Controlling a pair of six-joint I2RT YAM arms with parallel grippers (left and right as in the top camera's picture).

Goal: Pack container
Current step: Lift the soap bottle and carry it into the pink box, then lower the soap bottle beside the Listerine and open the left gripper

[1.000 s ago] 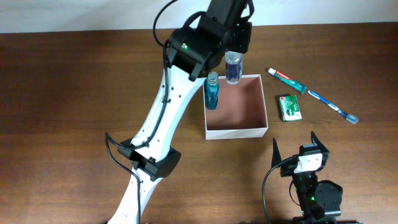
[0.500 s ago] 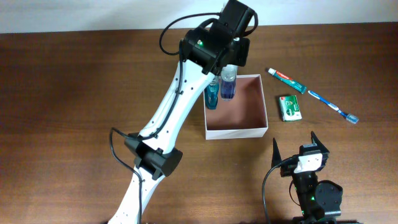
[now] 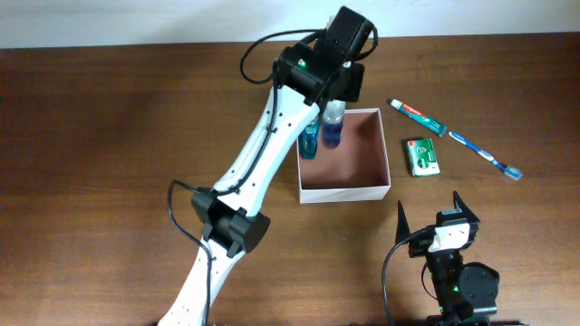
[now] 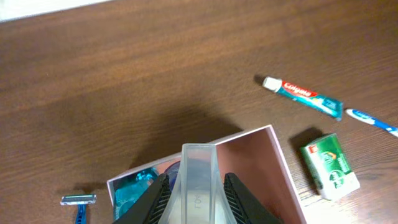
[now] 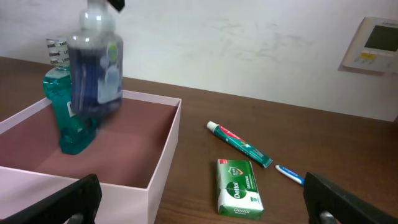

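Nearest the robot, the right gripper (image 3: 431, 213) hangs above the wooden table (image 3: 109, 136) with its two jaws spread wide and nothing between them.

Beyond it sits the one container (image 3: 358, 158), a square, shallow white cardboard box with a reddish-brown floor, right of the table's middle. Most of that floor is bare.

Just right of the container, apart from its wall, lies one green Dettol soap packet (image 3: 422, 156). Farther right is one blue-and-white toothbrush (image 3: 486, 155), lying at a slant. Beyond the soap is one Colgate toothpaste tube (image 3: 419, 117), slanted the same way, its cap end toward the container.

There are two bottles. A teal one (image 3: 309, 140) stands upright inside the container, in its far left corner. Just to its right, a clear bottle of dark blue liquid (image 3: 333, 127) is gripped at its top by the left gripper (image 4: 198, 190), whose dark fingers (image 4: 154, 200) press on either side of it. This bottle hangs upright over the far edge of the container; whether its base touches the floor cannot be told.

One blue-handled razor (image 4: 78, 202) lies on the table left of the container, seen only in the left wrist view.
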